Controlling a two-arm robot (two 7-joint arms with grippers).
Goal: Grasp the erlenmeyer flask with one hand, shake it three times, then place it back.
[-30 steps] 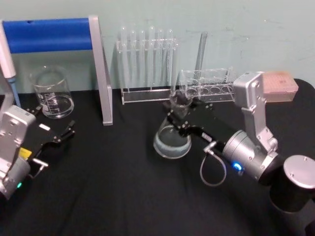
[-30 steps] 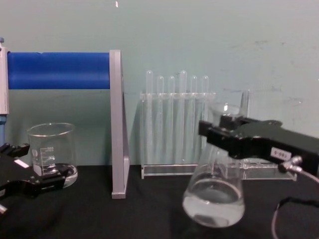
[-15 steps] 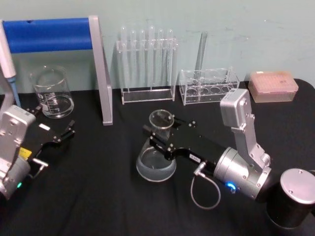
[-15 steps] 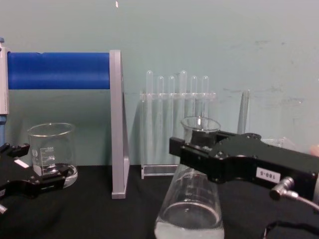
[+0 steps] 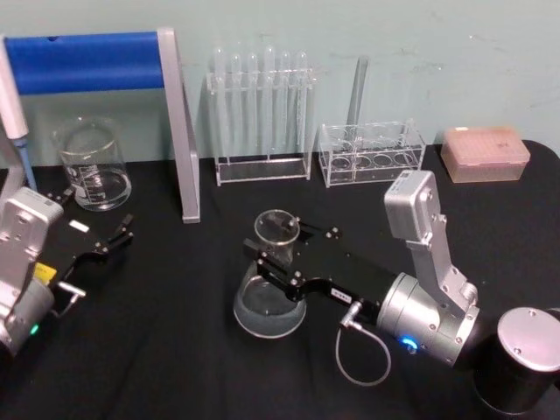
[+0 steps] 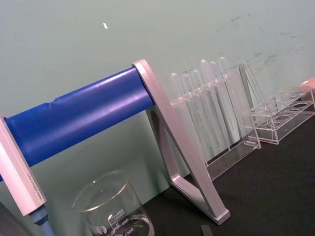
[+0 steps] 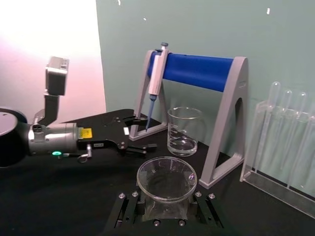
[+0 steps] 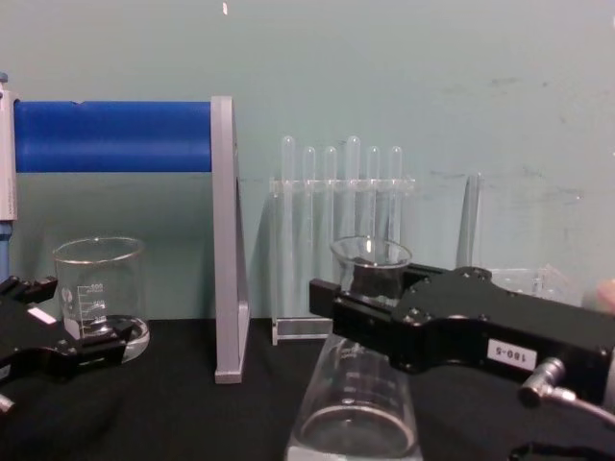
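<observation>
Leftmost, the left gripper [image 5: 96,220] sat well to the left of the test tube rack [image 5: 261,114], its fingers apart and empty. In front of the rack, the erlenmeyer flask [image 5: 262,311] stood upright holding clear liquid, its neck clamped by the right gripper [image 5: 278,254].

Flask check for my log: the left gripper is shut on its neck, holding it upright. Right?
Not quite. The right gripper is the one shut on the flask's neck, holding it upright, as the head view shows. The left gripper sits parked, open, near the beaker.
</observation>
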